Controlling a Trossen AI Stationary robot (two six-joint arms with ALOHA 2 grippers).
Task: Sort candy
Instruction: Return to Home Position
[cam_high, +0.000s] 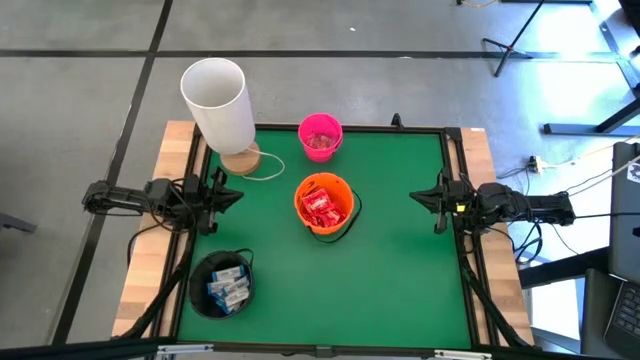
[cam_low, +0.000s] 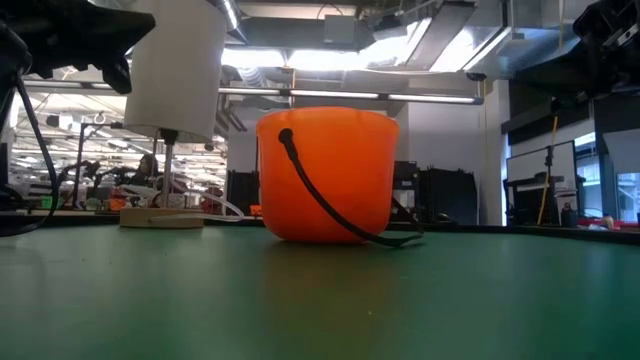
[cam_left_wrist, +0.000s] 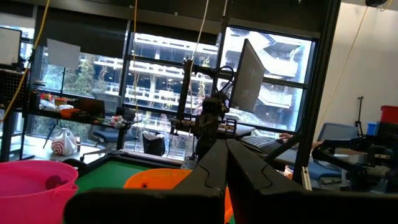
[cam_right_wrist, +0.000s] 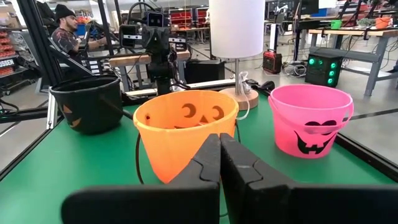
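Red candy (cam_high: 322, 210) inside the orange bucket (cam_high: 298, 200)

High cam: straight down on whole counter (cam_high: 400, 260). Low cam: counter level, close to orange bucket (cam_low: 327, 175), facing room. Wrist cams face each other across counter; both share orange bucket, pink bucket (cam_right_wrist: 309, 118).

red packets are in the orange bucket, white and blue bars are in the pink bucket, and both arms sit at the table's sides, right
Not quite: the white-and-blue bars lie in the black bucket, not the pink bucket, as the high view shows. The rest holds: red packets fill the orange bucket, and the left pincer and right pincer sit shut at the sides of the table.
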